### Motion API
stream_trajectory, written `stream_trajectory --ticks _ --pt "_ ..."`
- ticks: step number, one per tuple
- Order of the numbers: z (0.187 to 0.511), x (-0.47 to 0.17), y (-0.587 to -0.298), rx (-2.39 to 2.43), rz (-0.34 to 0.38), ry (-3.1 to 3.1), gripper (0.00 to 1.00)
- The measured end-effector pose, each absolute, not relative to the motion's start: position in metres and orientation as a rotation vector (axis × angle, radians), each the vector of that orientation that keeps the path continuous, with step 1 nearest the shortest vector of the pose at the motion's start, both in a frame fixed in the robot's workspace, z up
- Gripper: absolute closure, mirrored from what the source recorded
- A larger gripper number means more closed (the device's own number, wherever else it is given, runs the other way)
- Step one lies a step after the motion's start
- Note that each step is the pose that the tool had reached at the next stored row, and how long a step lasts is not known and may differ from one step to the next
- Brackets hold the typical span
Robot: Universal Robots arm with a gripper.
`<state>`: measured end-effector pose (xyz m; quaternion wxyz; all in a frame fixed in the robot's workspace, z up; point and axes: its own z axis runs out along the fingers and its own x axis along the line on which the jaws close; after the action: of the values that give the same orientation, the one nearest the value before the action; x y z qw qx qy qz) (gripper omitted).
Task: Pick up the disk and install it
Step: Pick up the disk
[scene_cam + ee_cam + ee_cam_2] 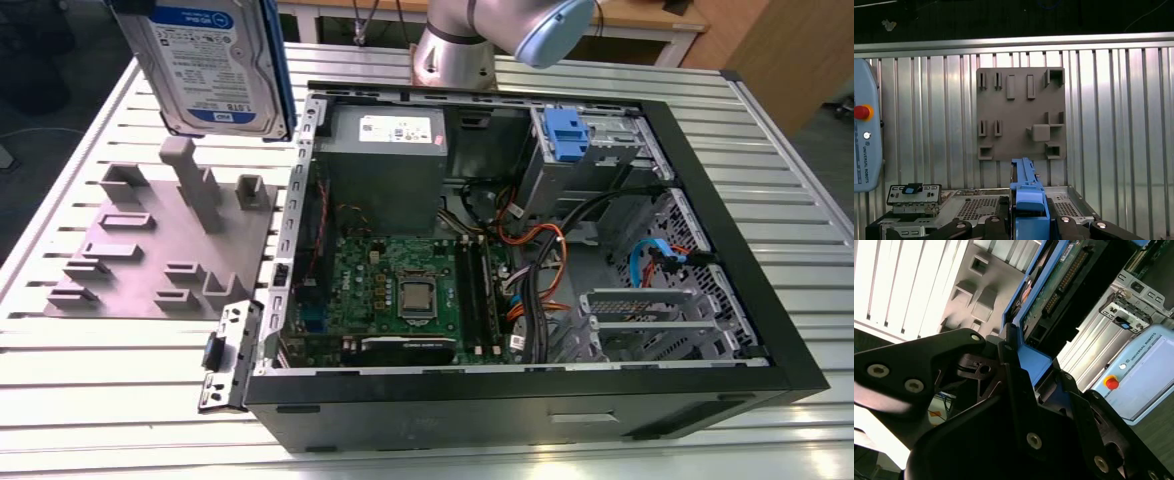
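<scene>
Disk [220, 65], one, in pincer [1029, 216] grip

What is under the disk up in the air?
Below the disk, held in the gripper, lies a grey fixture plate with posts and slots, on the slatted table. The disk's own edge hides whatever lies right beneath it.

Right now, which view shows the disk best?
Exterior view: the disk shows its label face, raised beside the open case. Second wrist view shows its circuit-board side; first wrist view, its blue rail edge-on.
</scene>
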<state>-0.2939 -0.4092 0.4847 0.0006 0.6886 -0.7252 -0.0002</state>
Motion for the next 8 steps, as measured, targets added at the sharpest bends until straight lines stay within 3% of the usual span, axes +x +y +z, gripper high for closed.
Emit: stream_trajectory --ticks 8 --pt "0.4847 -0.2899 -0.4092 2.162 0.000 -2.277 0.64"
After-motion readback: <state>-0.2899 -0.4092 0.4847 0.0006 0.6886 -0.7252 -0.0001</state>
